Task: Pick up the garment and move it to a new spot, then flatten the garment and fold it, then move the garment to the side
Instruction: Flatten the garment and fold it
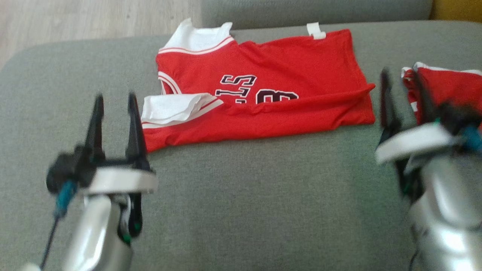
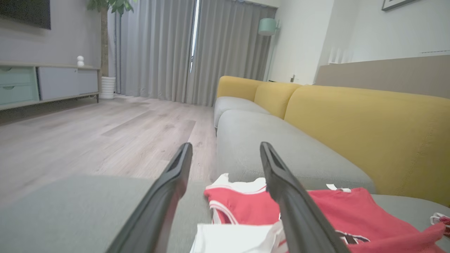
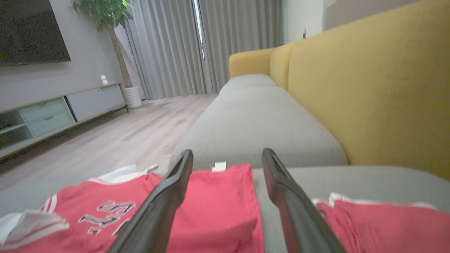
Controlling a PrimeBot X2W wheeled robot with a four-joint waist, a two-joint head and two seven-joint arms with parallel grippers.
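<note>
The garment [image 1: 263, 90] is a red jersey with white trim and dark lettering, folded lengthwise and lying on the grey cushion [image 1: 241, 195]. My left gripper [image 1: 115, 99] stands open just off its near-left corner, with nothing between the fingers. At the jersey's right end my right gripper [image 1: 401, 81] is open too and holds nothing. In the left wrist view the open left gripper [image 2: 225, 149] looks over the jersey [image 2: 337, 214] and its white sleeve. In the right wrist view the right gripper [image 3: 226, 154] frames the jersey's hem end [image 3: 218, 207].
A second red garment [image 1: 448, 90] lies at the cushion's right edge, just beyond my right gripper; it also appears as red cloth [image 3: 379, 225]. A yellow sofa back [image 2: 369, 123] runs along the right side. Wooden floor [image 2: 88, 137] lies past the cushion's left end.
</note>
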